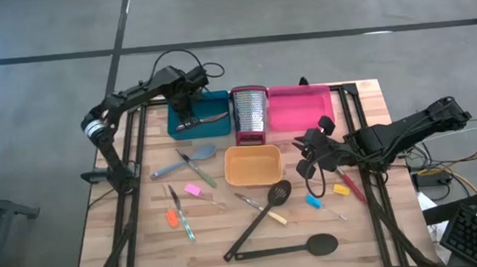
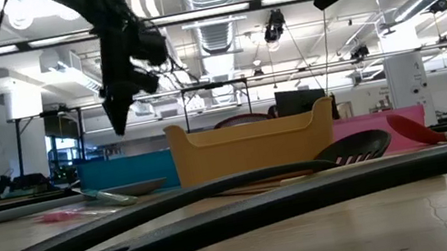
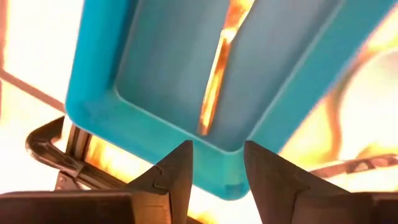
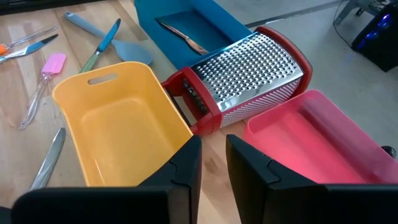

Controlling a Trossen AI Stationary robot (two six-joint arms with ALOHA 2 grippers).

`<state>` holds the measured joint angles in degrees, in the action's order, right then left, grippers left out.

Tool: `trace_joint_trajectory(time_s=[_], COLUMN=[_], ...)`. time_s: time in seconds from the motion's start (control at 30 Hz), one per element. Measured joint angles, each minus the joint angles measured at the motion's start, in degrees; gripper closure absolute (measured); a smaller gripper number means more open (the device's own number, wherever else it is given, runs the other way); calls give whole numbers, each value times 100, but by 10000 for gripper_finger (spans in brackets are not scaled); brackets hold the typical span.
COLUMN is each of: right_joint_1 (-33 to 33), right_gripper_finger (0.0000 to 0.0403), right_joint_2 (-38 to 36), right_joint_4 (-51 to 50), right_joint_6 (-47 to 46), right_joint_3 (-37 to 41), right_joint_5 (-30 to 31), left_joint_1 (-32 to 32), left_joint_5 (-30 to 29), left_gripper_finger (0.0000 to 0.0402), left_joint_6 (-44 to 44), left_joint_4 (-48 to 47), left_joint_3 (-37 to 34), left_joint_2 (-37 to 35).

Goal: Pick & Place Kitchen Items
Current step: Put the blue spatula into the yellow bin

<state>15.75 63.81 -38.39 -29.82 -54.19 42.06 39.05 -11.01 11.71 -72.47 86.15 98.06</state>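
My left gripper (image 1: 188, 122) hangs open and empty over the near-left end of the teal tray (image 3: 155, 87). A thin metal tool (image 3: 214, 74) lies flat on that tray's floor. My right gripper (image 4: 213, 163) is narrowly open and empty, just right of the orange tray (image 1: 252, 165). Loose on the table lie the black slotted spatula (image 1: 262, 213), the long black spoon (image 1: 294, 248), the grey spoon (image 1: 191, 157), and pink (image 1: 193, 189), orange (image 1: 173, 217), blue (image 1: 314, 202) and yellow (image 1: 341, 188) pieces.
The steel grater with a red base (image 1: 250, 114) stands between the teal tray and the pink tray (image 1: 300, 107). Thin colour-handled tools (image 1: 197, 167) lie left of the orange tray. A red-handled tool (image 1: 351, 186) lies at the right. Bare wood shows at the near left.
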Motion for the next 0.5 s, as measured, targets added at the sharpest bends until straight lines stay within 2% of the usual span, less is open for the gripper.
trace_joint_trajectory(time_s=[0.27, 0.5], right_joint_1=[-2, -2], right_gripper_finger=[309, 297], right_joint_2=[0, 2], right_joint_4=[4, 22], right_joint_6=[0, 0], right_joint_3=[0, 0], right_joint_5=[0, 0], left_joint_1=[-738, -1792], left_joint_5=[-3, -44], left_gripper_finger=[259, 262], left_joint_6=[-408, -948], left_joint_4=[-102, -75], left_joint_3=[-18, -176], left_joint_2=[-1007, -2006])
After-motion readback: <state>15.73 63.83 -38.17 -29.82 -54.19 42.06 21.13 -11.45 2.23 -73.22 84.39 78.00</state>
